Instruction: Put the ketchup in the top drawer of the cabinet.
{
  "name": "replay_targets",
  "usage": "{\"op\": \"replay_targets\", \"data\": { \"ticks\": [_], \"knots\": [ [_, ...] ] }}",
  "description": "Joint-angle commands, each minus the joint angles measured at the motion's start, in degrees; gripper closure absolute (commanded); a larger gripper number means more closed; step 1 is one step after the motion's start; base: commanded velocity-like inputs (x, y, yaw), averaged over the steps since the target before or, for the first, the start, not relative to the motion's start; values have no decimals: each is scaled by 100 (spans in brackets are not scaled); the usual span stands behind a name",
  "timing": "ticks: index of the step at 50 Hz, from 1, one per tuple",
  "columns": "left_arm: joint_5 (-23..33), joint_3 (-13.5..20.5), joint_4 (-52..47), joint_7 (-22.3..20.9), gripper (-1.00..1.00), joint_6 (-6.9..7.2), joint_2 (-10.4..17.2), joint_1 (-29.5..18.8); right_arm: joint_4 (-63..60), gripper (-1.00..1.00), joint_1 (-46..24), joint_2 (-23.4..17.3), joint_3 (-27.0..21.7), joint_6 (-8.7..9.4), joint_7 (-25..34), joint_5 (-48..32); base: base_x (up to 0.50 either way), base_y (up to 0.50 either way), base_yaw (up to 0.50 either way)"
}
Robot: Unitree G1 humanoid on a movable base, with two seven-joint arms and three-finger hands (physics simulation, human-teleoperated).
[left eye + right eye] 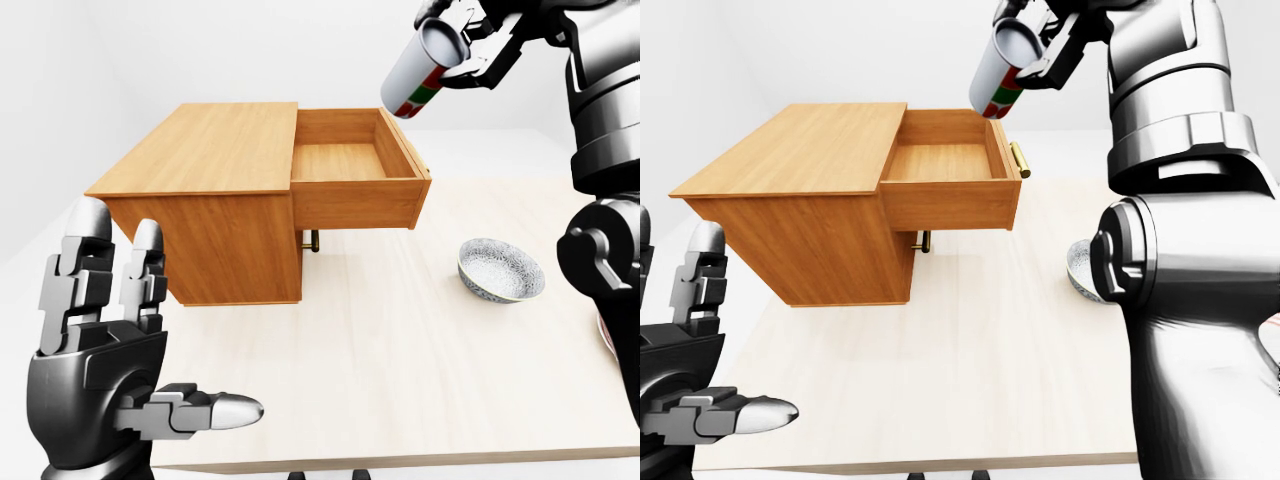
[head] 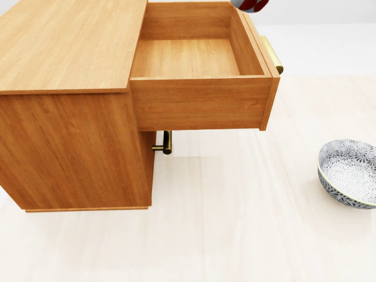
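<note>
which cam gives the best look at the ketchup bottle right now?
Left-eye view: the ketchup bottle shows almost whole, tilted in the right hand above the open top drawer. The right-eye view shows it too, slightly more hidden by the fingers. The head view catches only its tip at the top edge.

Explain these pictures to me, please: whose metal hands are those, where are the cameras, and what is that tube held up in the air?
These are simulator renders of a humanoid robot. All three cameras sit on its head, looking out over its own arms; two work as a pair of eyes, so they show nearly the same scene. The left hand is raised with its fingers open, holding nothing. The right hand has its fingers closed round a ketchup bottle, tilted, above the open top drawer of a wooden cabinet. The drawer looks empty. The cabinet stands on a pale table, with a patterned bowl towards the right.
</note>
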Motion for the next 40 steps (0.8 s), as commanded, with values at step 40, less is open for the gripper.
{"op": "replay_targets", "data": {
  "ticks": [40],
  "knots": [
    [-102,20,0,96,-100,0,99,-5,290,100,454,13,-185,0,0,363,0,0,0]
  ]
}}
